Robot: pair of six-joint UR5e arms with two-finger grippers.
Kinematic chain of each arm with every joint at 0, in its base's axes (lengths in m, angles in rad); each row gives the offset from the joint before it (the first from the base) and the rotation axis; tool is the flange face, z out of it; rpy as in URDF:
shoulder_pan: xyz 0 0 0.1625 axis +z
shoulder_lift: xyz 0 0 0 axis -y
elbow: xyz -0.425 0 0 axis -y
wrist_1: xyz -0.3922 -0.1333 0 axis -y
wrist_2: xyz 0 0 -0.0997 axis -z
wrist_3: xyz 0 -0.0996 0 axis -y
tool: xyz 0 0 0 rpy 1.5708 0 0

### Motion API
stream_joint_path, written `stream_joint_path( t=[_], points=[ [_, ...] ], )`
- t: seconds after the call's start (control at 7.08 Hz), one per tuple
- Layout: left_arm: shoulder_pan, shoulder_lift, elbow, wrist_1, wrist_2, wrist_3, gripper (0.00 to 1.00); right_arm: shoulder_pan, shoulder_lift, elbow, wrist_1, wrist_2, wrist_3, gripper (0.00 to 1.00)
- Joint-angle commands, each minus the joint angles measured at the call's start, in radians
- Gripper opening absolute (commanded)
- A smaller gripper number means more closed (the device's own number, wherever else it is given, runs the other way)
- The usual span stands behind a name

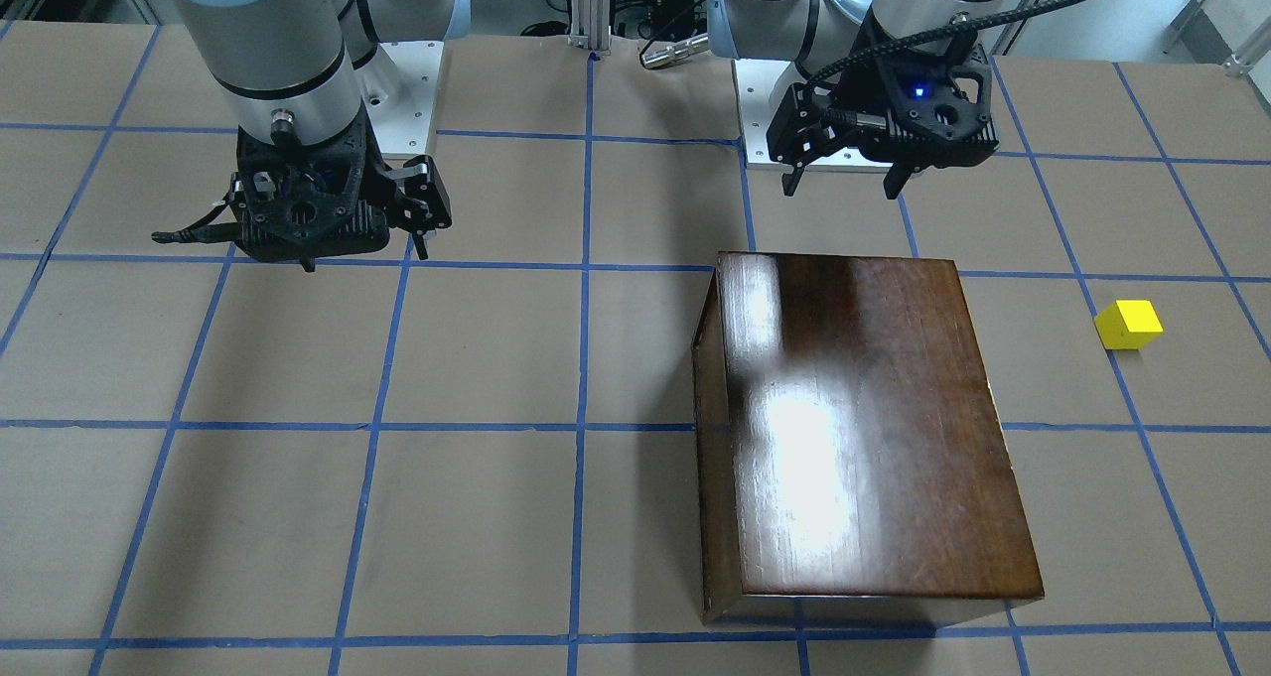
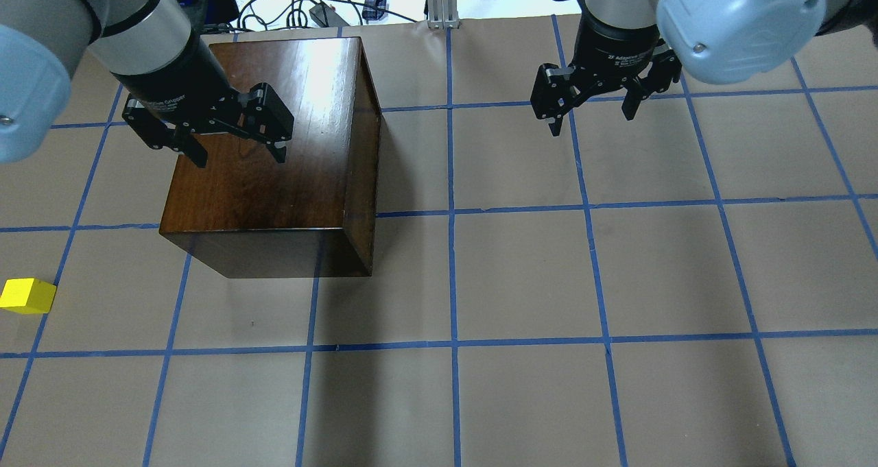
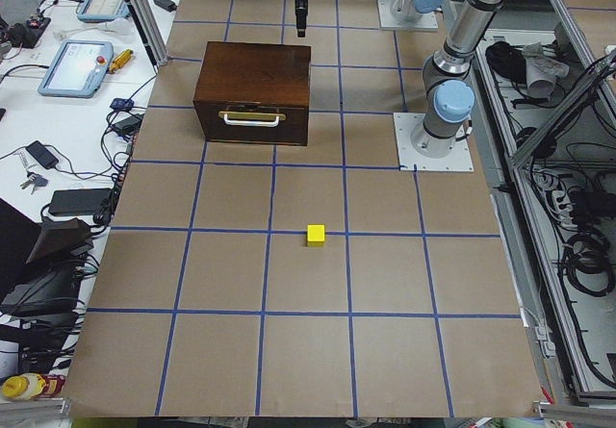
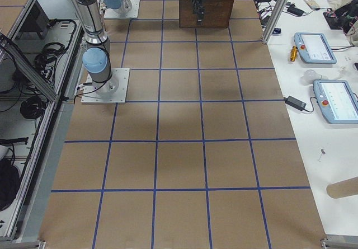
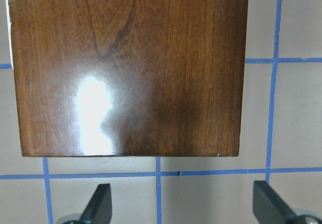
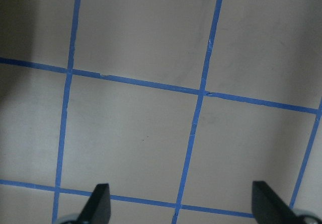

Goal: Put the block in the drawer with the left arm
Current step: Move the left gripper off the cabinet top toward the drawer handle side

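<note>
Block (image 1: pixel 1128 324), small and yellow, is sitting alone on the counter (image 1: pixel 477 358), to the robot's left of the dark wooden box (image 1: pixel 864 428) and well apart from it, touching nothing. The exterior left view is showing why that spot matters: the box's front, with its pale handle (image 3: pixel 252 116), is facing that same end of the counter, so the drawer (image 3: pixel 252 130) would be sliding out toward the block's side. The drawer is sitting flush in the box, closed, so nothing can go into it yet. The left pincer (image 1: pixel 842 188) is hanging in the air near the box's edge closest to the robot, spread wide, pointing down and gripping nothing. The left wrist view is taking in the box's glossy top rather than the block. The right pincer (image 1: pixel 365 254) is hovering over bare counter far off on the robot's right, likewise spread and empty, which is keeping it out of the other's way. Judging from this, the task is only beginning: the drawer is probably needing a pull by its handle and the block a lift, both lying on the left pincer's side.
</note>
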Motion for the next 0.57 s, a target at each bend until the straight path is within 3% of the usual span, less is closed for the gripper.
stream_joint_path(
  t=[0.0,0.42],
  points=[
    [0.0,-0.001,0.0,0.0,0.002,0.0,1.0,0.0,0.0,0.0,0.0,-0.001,0.001,1.0],
    [0.0,0.001,0.0,0.0,-0.001,0.0,1.0,0.0,0.0,0.0,0.0,-0.001,-0.001,1.0]
  ],
)
